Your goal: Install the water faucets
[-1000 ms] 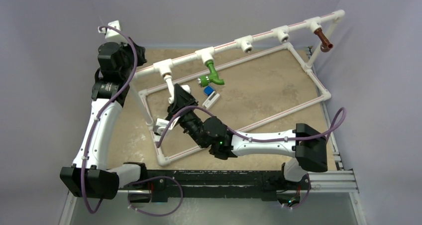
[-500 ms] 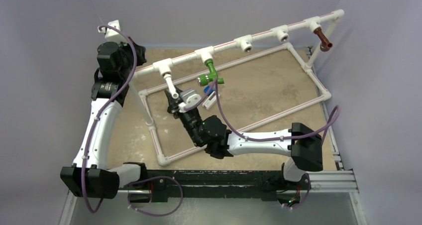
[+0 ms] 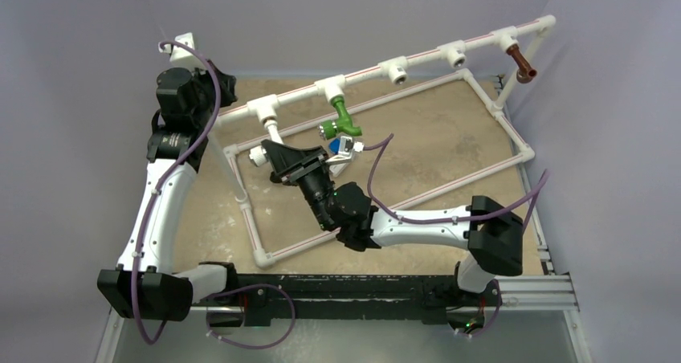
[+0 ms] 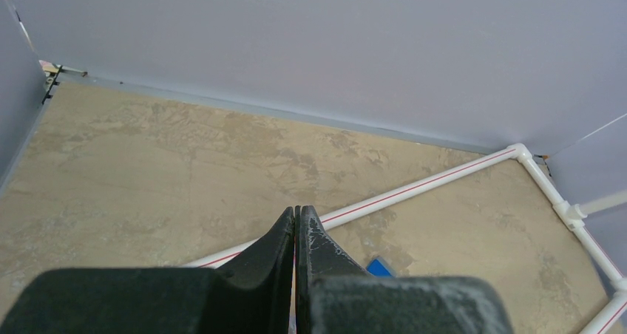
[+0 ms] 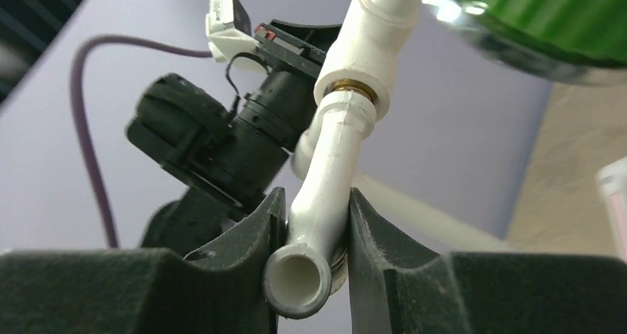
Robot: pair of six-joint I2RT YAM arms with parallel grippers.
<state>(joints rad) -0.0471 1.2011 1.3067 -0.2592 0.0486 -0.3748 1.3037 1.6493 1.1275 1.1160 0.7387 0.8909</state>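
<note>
The right gripper (image 5: 316, 195) is clenched on the white faucet (image 5: 325, 179), its fingers (image 5: 251, 238) pressed to either side of the slim body, with the open spout mouth poking out toward the wrist camera just below the tips. Straight above the jaws, the faucet's upper end sits in the brass-ringed socket of a white tee fitting (image 5: 370, 53) on the pipe frame (image 3: 417, 55). The green faucet (image 3: 343, 116) hangs from the next tee along, near this gripper, and a blue-and-white block (image 3: 337, 146) lies on the table close beside it. The brown faucet (image 3: 523, 63) hangs well apart from it, at the rail's far end. The left gripper (image 4: 296, 210) is clamped tight on nothing, raised over the table
</note>
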